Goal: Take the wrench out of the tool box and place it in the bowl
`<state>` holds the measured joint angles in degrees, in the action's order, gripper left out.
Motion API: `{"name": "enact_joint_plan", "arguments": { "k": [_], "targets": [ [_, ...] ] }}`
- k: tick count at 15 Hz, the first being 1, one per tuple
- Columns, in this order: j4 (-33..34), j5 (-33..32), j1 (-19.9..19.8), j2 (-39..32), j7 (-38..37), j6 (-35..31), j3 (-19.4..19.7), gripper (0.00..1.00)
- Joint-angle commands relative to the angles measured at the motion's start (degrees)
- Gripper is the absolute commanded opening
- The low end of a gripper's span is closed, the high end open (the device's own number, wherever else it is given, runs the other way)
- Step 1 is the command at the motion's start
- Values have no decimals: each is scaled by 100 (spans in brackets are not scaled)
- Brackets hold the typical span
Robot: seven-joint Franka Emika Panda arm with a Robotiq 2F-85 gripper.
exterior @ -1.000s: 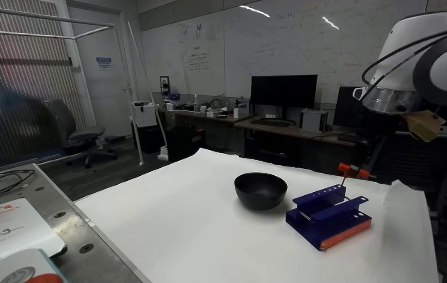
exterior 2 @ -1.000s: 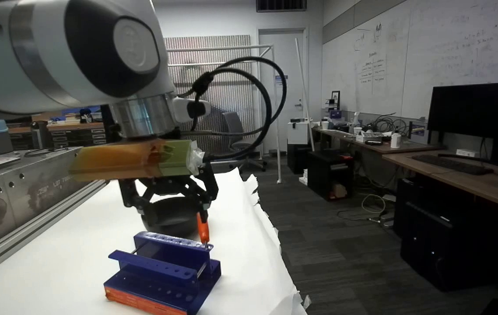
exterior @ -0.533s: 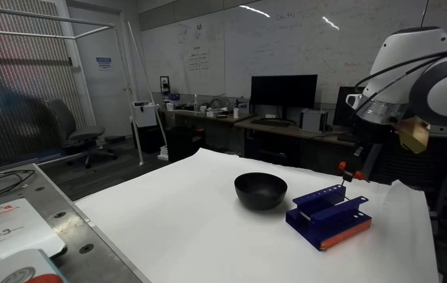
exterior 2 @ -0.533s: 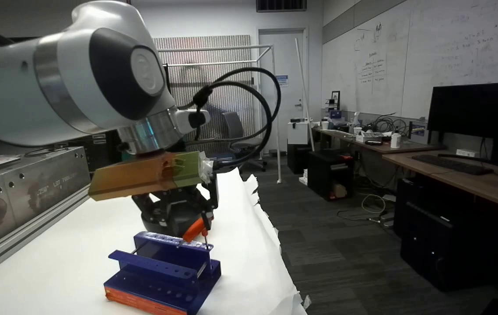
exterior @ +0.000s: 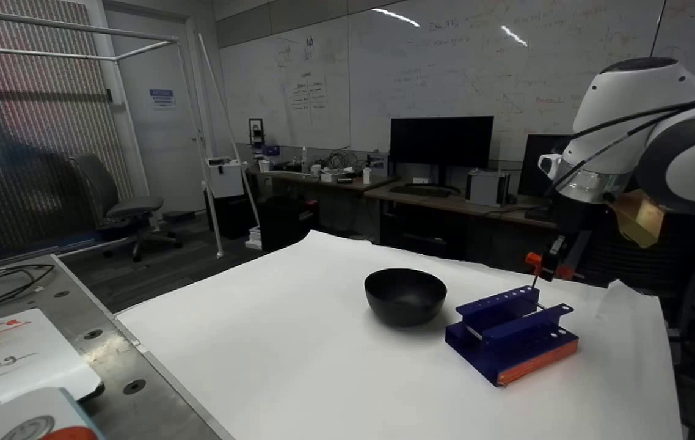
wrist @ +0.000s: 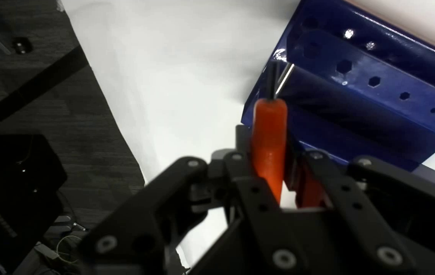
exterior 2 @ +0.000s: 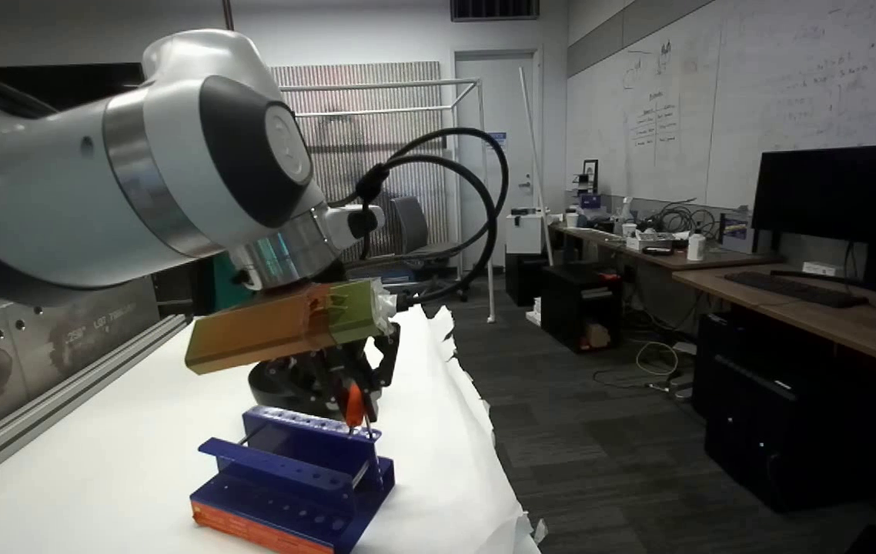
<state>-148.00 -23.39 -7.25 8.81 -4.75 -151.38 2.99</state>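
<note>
Evidently, the slim red-orange wrench (wrist: 270,131) stands roughly upright at one corner of the glossy blue rectangular tool box (exterior 2: 284,466), leaving its top easy to reach; jointed black fingers (wrist: 242,138) straddle it, though whether they have clenched I cannot tell. The round black bowl (exterior: 405,311) sits near the box, presumably to shorten the carry.

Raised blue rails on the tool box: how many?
2: one rail nearer the red-orange strip, the other rail nearer the bowl. Both show in both exterior views; no further rail appears hidden.
</note>
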Motion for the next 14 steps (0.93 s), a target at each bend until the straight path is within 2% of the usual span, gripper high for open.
{"name": "enact_joint_plan", "arguments": {
  "k": [1,5,8,14],
  "targets": [
    [312,-302,-6,243,-163,480,-173,10],
    [899,-177,118,578,-50,1211,-352,10],
    [1380,172,131,643,-424,1622,-398,10],
    [1357,1448,170,283,-1339,1312,-322,8]
  ]
}}
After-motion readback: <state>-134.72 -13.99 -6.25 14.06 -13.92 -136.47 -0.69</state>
